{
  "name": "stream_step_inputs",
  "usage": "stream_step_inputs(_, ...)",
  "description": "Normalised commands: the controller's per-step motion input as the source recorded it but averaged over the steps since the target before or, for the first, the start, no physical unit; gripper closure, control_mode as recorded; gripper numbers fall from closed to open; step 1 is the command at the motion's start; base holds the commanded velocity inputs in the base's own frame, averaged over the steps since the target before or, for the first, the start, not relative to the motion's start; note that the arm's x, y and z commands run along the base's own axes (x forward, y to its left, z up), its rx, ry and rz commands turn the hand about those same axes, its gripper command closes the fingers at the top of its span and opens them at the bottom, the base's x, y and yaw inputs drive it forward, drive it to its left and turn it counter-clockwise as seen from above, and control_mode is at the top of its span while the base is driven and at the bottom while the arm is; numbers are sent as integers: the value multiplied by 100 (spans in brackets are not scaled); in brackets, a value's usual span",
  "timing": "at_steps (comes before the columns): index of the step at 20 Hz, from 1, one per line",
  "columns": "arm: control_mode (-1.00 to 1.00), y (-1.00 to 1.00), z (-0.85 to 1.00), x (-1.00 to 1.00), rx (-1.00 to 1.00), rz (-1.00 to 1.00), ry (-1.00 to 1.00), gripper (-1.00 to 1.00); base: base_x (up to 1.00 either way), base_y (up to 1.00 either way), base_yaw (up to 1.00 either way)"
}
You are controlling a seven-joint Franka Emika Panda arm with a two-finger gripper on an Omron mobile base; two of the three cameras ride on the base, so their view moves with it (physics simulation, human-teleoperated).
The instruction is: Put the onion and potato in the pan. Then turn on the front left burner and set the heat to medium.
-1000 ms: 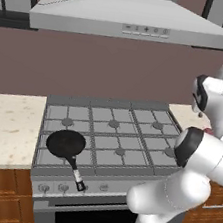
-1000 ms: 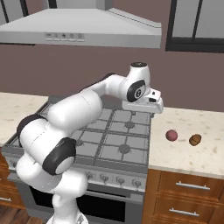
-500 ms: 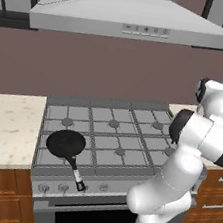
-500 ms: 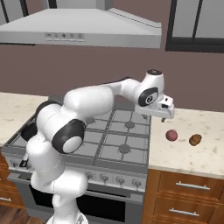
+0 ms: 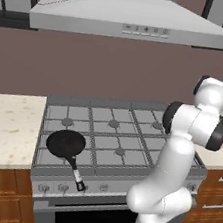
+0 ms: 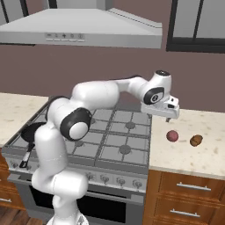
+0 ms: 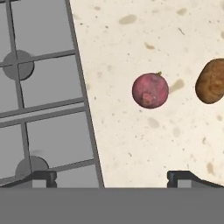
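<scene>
The reddish-pink onion [image 6: 172, 136] and the orange-brown potato [image 6: 196, 140] lie side by side on the speckled counter to the right of the stove. My gripper [image 6: 168, 117] hangs open above the counter's edge, up and to the left of the onion. In the hand view the onion [image 7: 150, 90] lies ahead and right of centre, with the potato [image 7: 211, 81] at the right edge. My gripper [image 7: 113, 177] holds nothing between its fingertips. The black pan [image 5: 65, 143] sits on the stove's front left cell, handle toward the front. It covers the front left burner.
The grey grate [image 6: 118, 140] spans the stove, with a row of knobs [image 5: 44, 188] along its front panel. A range hood [image 5: 136, 26] hangs overhead. Beige counters [image 5: 5, 128] flank the stove. My arm arches across the stove in the right base view.
The arm has swung right from over the stove's back toward the right counter, bringing the hand closer to the onion. The jaws have stayed open. Onion, potato and pan have not moved.
</scene>
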Motion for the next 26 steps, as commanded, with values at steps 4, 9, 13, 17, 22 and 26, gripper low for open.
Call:
stream_step_inputs(4, -100, -4, -18, 14, 0, 0, 2, -100, 0, 0, 0)
stream_step_inputs(9, -100, -16, -34, 21, 0, 0, 1, -100, 0, 0, 0)
stream_step_inputs(13, -100, -22, -30, 22, 0, 0, 0, -100, 0, 0, 0)
stream_step_inputs(17, -100, -18, -28, 22, 0, 0, 0, -100, 0, 0, 0)
stream_step_inputs(22, -100, -26, -19, 30, 0, 0, 0, -100, 0, 0, 0)
stream_step_inputs(26, -100, -32, -12, 33, 0, 0, 0, -100, 0, 0, 0)
